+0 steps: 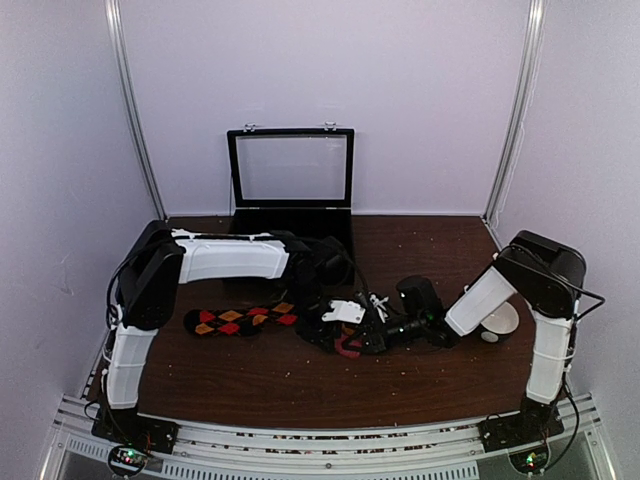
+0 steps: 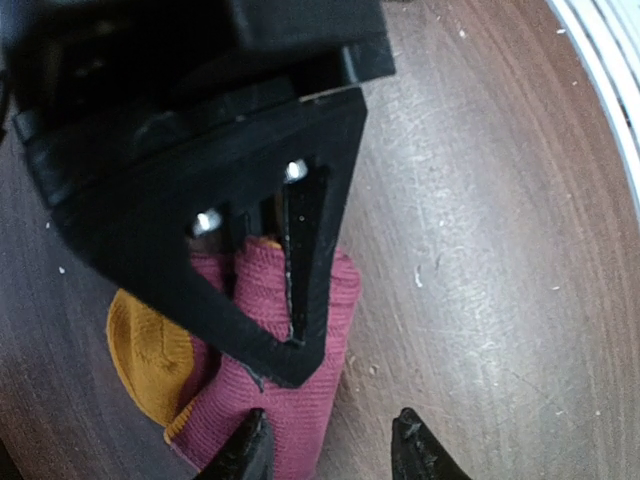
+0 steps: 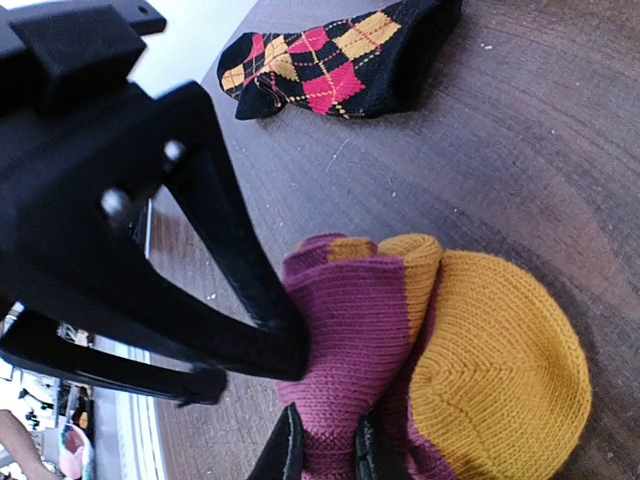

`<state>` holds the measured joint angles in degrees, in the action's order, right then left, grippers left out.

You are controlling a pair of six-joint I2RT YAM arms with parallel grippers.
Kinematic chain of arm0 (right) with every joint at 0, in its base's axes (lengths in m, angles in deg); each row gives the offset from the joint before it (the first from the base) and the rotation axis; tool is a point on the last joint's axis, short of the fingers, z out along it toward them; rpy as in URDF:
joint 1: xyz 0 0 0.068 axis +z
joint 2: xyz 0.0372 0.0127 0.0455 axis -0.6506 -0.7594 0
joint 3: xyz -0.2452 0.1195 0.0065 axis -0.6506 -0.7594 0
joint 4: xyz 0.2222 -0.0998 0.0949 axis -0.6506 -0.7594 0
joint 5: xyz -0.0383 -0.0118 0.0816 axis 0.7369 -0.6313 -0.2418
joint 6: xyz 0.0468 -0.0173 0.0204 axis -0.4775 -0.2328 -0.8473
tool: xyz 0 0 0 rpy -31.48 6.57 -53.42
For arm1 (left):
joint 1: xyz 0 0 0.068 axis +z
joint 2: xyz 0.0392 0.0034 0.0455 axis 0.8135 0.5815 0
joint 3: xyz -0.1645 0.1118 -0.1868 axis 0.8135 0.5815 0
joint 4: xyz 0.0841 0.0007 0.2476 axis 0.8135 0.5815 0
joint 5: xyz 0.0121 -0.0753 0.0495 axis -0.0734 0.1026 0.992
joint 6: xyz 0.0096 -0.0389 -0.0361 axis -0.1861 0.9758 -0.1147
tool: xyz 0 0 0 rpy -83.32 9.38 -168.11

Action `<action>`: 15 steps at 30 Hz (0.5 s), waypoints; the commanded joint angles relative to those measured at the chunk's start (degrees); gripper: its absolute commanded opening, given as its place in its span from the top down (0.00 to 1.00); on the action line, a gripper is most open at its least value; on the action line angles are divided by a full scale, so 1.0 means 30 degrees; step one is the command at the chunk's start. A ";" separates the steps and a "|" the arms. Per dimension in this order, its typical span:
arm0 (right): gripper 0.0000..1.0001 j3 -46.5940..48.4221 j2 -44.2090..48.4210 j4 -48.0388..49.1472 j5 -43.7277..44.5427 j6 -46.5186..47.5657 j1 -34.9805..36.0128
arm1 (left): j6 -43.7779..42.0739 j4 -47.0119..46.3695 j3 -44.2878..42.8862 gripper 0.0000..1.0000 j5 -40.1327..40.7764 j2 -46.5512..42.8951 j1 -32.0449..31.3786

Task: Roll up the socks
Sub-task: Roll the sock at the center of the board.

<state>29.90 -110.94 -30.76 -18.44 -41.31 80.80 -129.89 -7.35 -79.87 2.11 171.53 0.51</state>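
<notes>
The 2 socks lie apart on the brown tabletop point(image 1: 300, 385). The black argyle sock point(image 1: 240, 320), with red and orange diamonds, lies flat and stretched out left of centre, with no claw touching it. The pink sock point(image 3: 360, 330) is bunched into a lump at the middle, its orange toe bulging on 1 side.

The right claw point(image 3: 328, 450) is closed tight on a fold of the pink sock, the magenta fabric pinched between its 2 fingers. The left claw point(image 2: 330, 450) stands parted over the sock's edge, 1 fingertip on the fabric and the other above bare wood, gripping nothing.

At the back, a black case point(image 1: 290, 220) stands with its clear-paned lid point(image 1: 290, 168) raised upright. Its inside is dark and may hold nothing; I cannot tell.
</notes>
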 commanded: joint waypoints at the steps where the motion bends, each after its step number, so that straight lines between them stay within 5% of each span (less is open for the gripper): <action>1: 0.86 -0.1405 -0.1690 -0.2458 0.1659 -0.1086 -0.0101 | -0.0458 -0.0434 -0.0576 0.61 0.1250 0.1149 -0.0128; 7: 0.78 -0.2070 -0.0795 -0.1896 0.1844 -0.0990 -0.0092 | -0.0004 0.1309 -0.2203 0.82 0.1619 0.2843 -0.0099; 15: 0.71 -0.2306 -0.0276 -0.2578 0.1893 -0.0493 -0.0098 | -0.0348 0.2007 -0.2080 0.69 0.1099 0.3115 -0.0128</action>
<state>26.62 -110.26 -25.73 -16.87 -44.39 80.71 -130.56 -4.31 -86.75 3.85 176.73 0.33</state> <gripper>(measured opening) 0.269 0.286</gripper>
